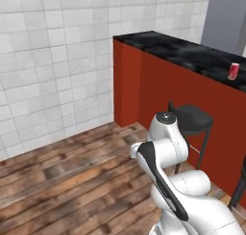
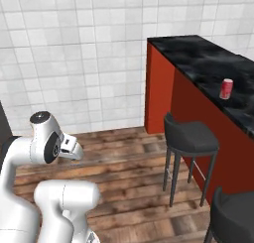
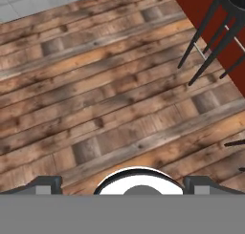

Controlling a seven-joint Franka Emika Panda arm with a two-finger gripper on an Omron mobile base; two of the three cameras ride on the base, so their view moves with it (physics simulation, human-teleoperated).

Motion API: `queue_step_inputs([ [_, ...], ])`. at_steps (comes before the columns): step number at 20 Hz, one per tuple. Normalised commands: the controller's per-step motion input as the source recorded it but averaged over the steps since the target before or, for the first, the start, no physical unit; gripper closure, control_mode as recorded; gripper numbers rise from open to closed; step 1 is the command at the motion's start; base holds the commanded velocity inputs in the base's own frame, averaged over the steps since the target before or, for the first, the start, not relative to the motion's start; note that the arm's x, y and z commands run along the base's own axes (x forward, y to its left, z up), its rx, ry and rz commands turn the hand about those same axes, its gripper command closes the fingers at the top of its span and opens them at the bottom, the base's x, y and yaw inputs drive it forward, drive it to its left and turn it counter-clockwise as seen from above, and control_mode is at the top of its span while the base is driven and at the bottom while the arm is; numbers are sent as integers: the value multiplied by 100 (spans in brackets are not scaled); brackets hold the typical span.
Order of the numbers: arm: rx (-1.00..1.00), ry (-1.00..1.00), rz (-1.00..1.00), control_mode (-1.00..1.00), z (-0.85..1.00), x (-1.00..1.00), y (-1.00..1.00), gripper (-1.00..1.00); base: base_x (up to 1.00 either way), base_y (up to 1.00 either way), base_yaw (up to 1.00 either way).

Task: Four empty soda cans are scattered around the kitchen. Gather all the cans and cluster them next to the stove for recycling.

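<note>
White tile wall (image 1: 53, 61), wood floor (image 3: 105, 94), red cabinet run with black marbled counter (image 2: 208, 63). One red soda can (image 2: 226, 89) stands upright on the counter, near its front edge, above a dark stool (image 2: 191, 138). The arm (image 1: 168, 181) is folded low, well apart from the can. The gripper (image 3: 122, 186) points down at bare floor, fingertips (image 3: 45, 184) spread wide, jaws fully released, holding nothing, touching nothing.

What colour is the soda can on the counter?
Red soda can with a silvery top, clearest in the right base view.
</note>
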Motion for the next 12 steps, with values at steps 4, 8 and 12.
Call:
queue_step_inputs([
  [4,0,0,0,100,0,0,0,-100,51,48,-12],
  [8,0,0,0,100,0,0,0,-100,52,38,-34],
  [12,0,0,0,100,0,0,0,-100,43,30,-56],
])
